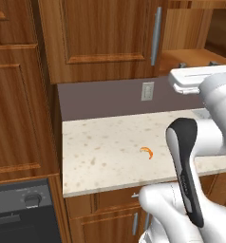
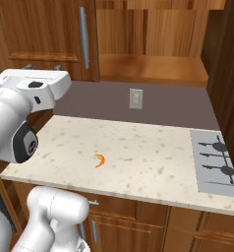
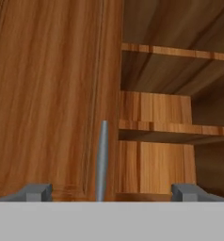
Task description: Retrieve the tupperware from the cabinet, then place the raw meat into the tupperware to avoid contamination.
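Spread wide and holding nothing, my end effector (image 3: 111, 192) faces the cabinet (image 3: 52, 94), its two dark fingertips (image 3: 36, 192) standing either side of the closed door's silver bar handle (image 3: 102, 160), with the open shelves (image 3: 175, 129) just to the right of it in the hand view. The tupperware is nowhere on the shelf boards I can see, so I cannot tell where it sits; it may be behind the shut door or on a part of the shelf hidden from me. The raw meat (image 1: 146, 152), a small orange crescent, lies alone near the middle of the speckled table (image 1: 100, 152), well apart from me.

The risks, as I judge them: with the handle between my fingertips, a push forward could drive one against the door panel rather than around the bar, or a close taken too early could catch only the bar's lower end and slip when I pull. Swinging the door could also bring it against my own wrist, which hangs close under the cabinet in the base views. If I reach into the open side instead, the shelf edge is near enough to knock. Any wide sweep back down could brush the meat off the table (image 2: 138, 157), toward the stove burners (image 2: 217, 162) at its right end.
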